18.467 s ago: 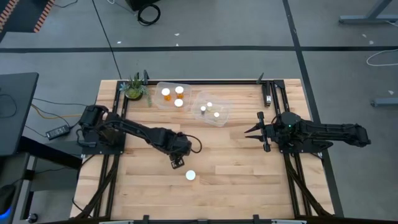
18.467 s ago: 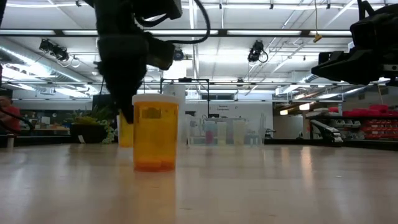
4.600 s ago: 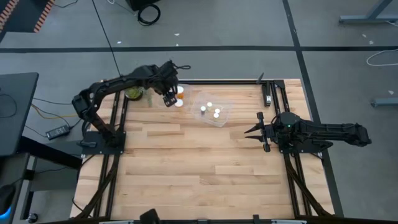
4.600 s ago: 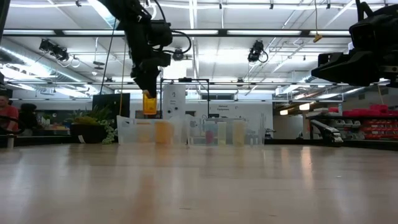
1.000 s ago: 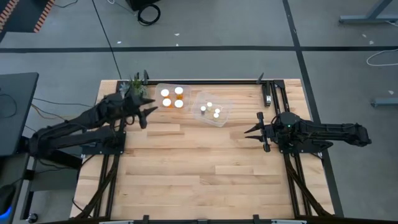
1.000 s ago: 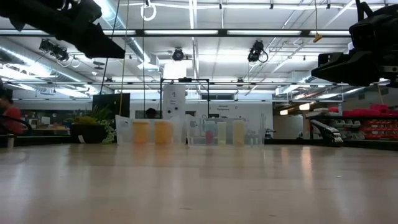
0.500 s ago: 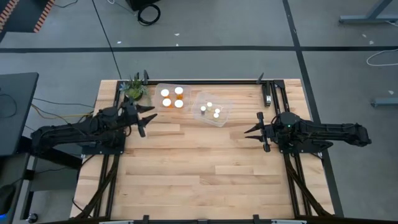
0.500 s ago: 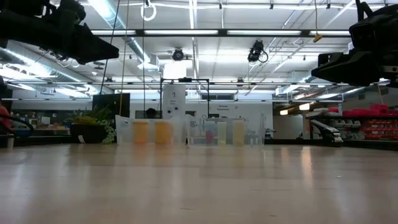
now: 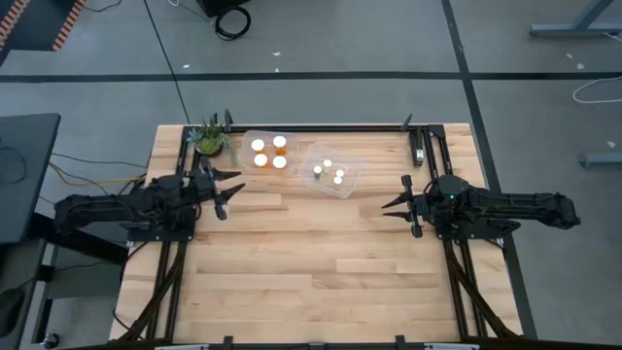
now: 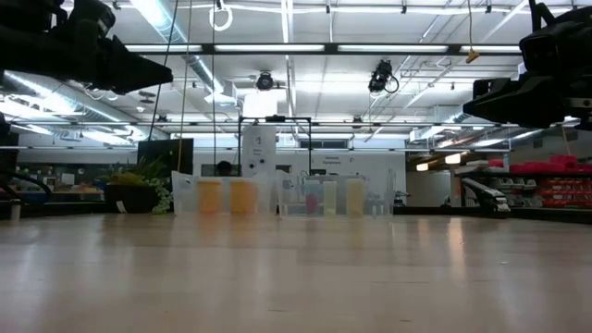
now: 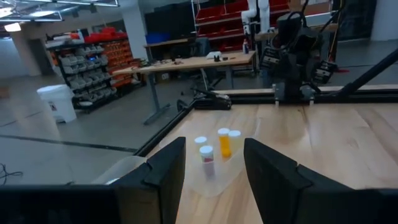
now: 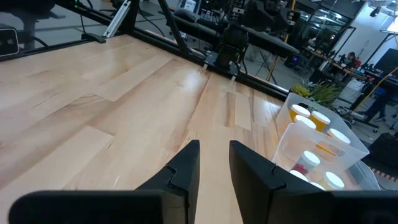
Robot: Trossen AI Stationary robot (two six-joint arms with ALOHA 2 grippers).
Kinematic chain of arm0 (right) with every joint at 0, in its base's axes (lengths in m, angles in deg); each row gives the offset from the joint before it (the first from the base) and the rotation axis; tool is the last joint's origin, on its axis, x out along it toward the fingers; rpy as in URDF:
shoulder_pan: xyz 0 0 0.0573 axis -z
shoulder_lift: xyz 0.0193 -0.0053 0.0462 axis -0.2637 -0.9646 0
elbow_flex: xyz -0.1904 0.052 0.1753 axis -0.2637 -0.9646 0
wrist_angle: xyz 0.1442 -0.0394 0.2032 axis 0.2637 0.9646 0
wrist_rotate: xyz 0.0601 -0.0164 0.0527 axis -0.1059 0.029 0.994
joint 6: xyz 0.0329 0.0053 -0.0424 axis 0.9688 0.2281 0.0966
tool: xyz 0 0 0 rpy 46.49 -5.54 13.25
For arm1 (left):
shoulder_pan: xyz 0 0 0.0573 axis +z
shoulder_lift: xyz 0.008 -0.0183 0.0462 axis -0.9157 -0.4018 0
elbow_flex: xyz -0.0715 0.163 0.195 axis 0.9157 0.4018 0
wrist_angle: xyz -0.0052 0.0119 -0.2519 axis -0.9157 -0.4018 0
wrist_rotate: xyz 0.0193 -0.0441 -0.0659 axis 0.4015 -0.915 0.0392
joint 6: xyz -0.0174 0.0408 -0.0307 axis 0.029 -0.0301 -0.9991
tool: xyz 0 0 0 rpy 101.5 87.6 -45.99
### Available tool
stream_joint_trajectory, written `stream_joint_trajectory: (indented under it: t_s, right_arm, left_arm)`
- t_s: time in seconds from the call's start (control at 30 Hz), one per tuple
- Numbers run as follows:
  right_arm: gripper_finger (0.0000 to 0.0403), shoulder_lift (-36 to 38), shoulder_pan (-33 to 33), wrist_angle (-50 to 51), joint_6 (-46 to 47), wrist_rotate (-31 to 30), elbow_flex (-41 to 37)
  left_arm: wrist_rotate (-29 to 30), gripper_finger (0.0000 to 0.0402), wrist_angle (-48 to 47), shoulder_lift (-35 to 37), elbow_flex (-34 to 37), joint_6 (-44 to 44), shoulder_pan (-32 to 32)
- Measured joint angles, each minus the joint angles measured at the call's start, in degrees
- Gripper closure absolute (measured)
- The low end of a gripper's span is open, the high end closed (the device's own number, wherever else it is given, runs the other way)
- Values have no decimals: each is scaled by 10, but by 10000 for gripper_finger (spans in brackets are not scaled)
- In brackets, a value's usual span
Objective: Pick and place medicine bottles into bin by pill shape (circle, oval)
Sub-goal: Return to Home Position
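Observation:
Several bigger orange bottles with white caps [image 9: 269,152] stand upright in a clear bin [image 9: 249,136] at the table's far side. They also show in the low view [image 10: 226,196]. Four small bottles [image 9: 328,170] stand in a second clear bin [image 9: 348,181] to its right, and also show in the left wrist view [image 11: 219,145]. My left gripper [image 9: 229,194] is open and empty, near and left of the bins. My right gripper [image 9: 393,206] is open and empty at the table's right, pointing toward the left. Both bins show in the right wrist view [image 12: 316,146].
A small potted plant [image 9: 209,139] stands at the far left corner beside the bins. Black frame rails [image 9: 421,146] run along the table's edges. The bare wooden top [image 9: 311,262] stretches from the bins to the near edge.
My left gripper has drawn back from the bins toward the table's near and left edges. Its arm has folded back and levelled out. It is now open and empty. One orange bottle has gone into the left bin; the other bottles and the bins have kept still.

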Motion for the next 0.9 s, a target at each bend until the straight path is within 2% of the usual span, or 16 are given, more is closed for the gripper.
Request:
stream_joint_trajectory:
  t_s: [0.2,0.4,0.6,0.9]
  right_arm:
    - [310,0,0,0,0,0,0]
    - [310,0,0,0,0,0,0]
    - [310,0,0,0,0,0,0]
    - [310,0,6,1,0,0,0]
  left_arm:
    - [0,230,-22,15,3,0,-7]
    - [17,236,3,34,52,-13,-26]
    - [58,269,-4,44,72,-18,-40]
    - [59,316,-28,43,72,-41,-81]
